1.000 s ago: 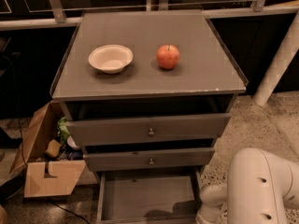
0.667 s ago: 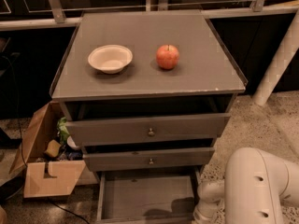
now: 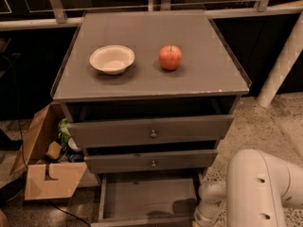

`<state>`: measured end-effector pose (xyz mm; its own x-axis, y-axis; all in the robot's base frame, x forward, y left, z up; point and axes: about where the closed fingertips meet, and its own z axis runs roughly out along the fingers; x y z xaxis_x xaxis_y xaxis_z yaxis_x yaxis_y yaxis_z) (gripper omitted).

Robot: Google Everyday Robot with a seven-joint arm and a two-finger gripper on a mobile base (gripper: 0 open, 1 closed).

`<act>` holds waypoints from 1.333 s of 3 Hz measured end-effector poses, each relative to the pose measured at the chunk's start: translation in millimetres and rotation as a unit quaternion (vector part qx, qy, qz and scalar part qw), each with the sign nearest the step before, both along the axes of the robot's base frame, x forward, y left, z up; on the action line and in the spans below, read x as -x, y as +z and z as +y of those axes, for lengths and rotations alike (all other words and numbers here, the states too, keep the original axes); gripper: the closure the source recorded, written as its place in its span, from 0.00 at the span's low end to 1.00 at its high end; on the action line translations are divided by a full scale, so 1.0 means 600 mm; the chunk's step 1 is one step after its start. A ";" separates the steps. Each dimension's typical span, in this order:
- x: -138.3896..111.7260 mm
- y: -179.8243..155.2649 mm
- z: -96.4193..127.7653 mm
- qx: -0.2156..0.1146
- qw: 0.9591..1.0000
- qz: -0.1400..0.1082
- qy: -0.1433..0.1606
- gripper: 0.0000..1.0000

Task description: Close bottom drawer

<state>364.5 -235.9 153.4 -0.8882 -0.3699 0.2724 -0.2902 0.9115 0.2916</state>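
The bottom drawer [image 3: 142, 200] is pulled far out at the foot of the grey-brown cabinet; its shallow tray is bare and its front runs along the lower frame edge, knob not visible. The mid-sized drawer [image 3: 152, 162] and the widest drawer [image 3: 150, 132] above it stand slightly open, each with a brass knob. My white arm [image 3: 258, 188] comes in at the lower right, reaching down beside the bottom drawer's right front corner. The gripper is below the frame, out of view.
A white bowl [image 3: 112, 59] and a red apple [image 3: 170, 57] sit on the cabinet top [image 3: 208, 74]. An open cardboard box [image 3: 45, 167] with items lies on the floor at the left. A white post [image 3: 284, 56] leans at the right. A railing runs behind.
My arm has shifted a little to the left toward the bottom drawer's right front corner. The bottom drawer has slid in a little.
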 end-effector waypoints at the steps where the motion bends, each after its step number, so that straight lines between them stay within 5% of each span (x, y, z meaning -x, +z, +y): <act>1: -0.040 0.024 0.012 -0.026 0.999 -0.030 -0.016 1.00; 2: -0.136 0.082 0.025 -0.057 0.993 -0.095 -0.034 1.00; 4: -0.082 0.087 -0.018 -0.053 0.994 -0.070 -0.065 1.00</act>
